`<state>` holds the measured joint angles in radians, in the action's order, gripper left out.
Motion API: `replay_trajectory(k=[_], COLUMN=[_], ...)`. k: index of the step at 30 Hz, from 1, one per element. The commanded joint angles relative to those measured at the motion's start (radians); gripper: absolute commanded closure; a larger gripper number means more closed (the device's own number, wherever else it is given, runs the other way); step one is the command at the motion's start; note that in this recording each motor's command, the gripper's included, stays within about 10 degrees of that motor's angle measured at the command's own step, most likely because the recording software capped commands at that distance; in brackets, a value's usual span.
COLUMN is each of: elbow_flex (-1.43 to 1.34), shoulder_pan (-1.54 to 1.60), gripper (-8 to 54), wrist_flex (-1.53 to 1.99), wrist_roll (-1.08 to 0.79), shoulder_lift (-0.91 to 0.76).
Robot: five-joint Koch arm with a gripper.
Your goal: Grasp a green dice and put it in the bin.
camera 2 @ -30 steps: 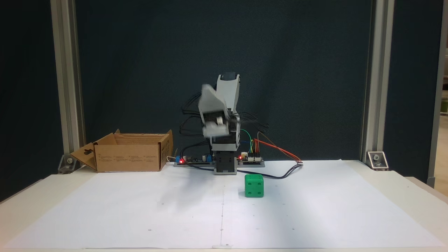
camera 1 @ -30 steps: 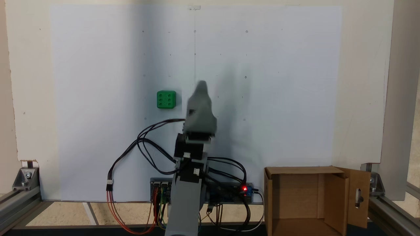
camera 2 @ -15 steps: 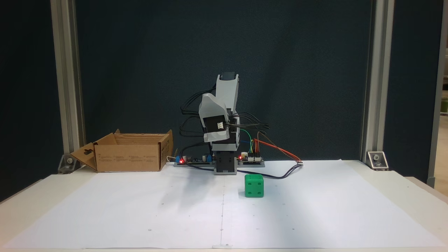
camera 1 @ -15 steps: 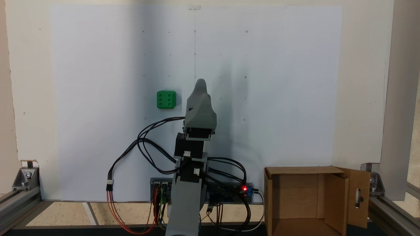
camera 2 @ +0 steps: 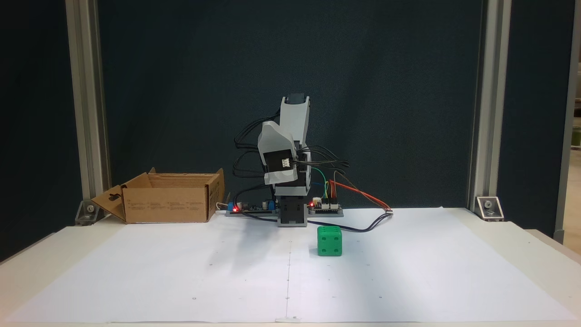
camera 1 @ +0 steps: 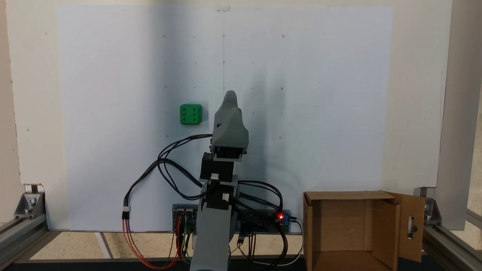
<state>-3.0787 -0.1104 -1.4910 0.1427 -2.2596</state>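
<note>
White paper sheet (camera 1: 320, 113) covers my table, a dark curtain (camera 2: 181, 91) behind. My gripper (camera 1: 230, 98) hangs folded above it — open or closed, I cannot tell. The green dice (camera 1: 191, 114) sits on the paper, just beside me; the bin (camera 2: 168, 197) stands well apart at the edge.

White paper sheet (camera 2: 408, 272), dark backdrop (camera 2: 386, 91), aluminium posts (camera 2: 483, 109).
</note>
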Motion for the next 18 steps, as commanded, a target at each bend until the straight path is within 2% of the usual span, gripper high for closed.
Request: replay_trajectory(k=[1,18], elbow_flex=[-0.048,-0.048], shoulder_pan=[0.008,0.003], gripper=[0.8,0.8], wrist_flex=[-0.012,-0.003], wrist_roll=[0.026,0.023], shoulder_lift=[-0.106,-0.106])
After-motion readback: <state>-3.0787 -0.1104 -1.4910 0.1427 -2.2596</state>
